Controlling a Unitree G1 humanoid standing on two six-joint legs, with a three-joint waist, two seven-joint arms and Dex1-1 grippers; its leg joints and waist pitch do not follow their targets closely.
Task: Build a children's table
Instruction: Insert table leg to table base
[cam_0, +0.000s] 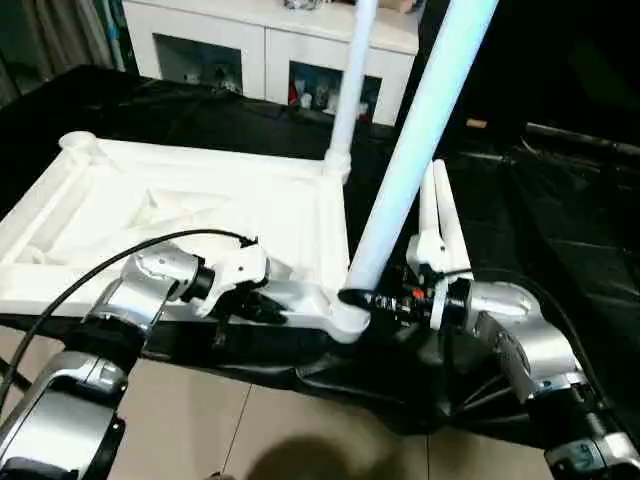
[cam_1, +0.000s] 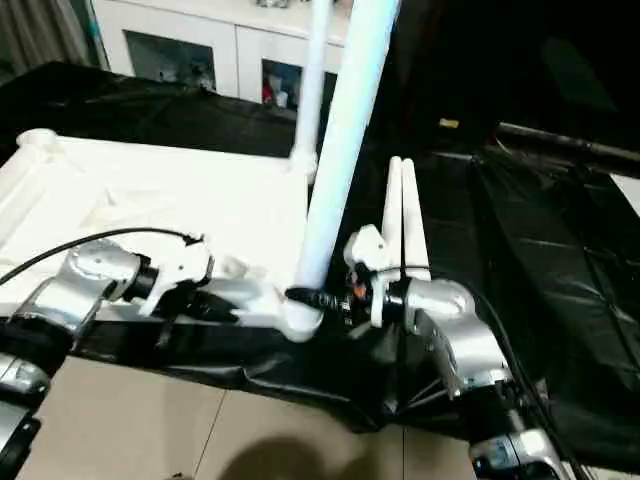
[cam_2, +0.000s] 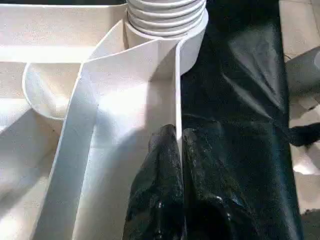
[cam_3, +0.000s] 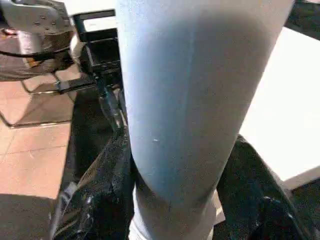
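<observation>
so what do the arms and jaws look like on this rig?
Both forearms are silver metal with rounded joint housings. The left arm has a white wrist block and a black cable looping off it. The right arm has white wrist parts too. Each gripper has glossy black fingers.

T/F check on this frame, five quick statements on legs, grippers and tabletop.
1. The right gripper grips the near leg low down, by its socket. True.
2. The left gripper is open in mid-air. False: it pinches the tabletop's edge wall.
3. Two spare legs lie on the black sheet. True.
4. No leg stands at the far corner. False: one far leg stands upright there.
5. The tabletop lies ribbed side up. True.
</observation>
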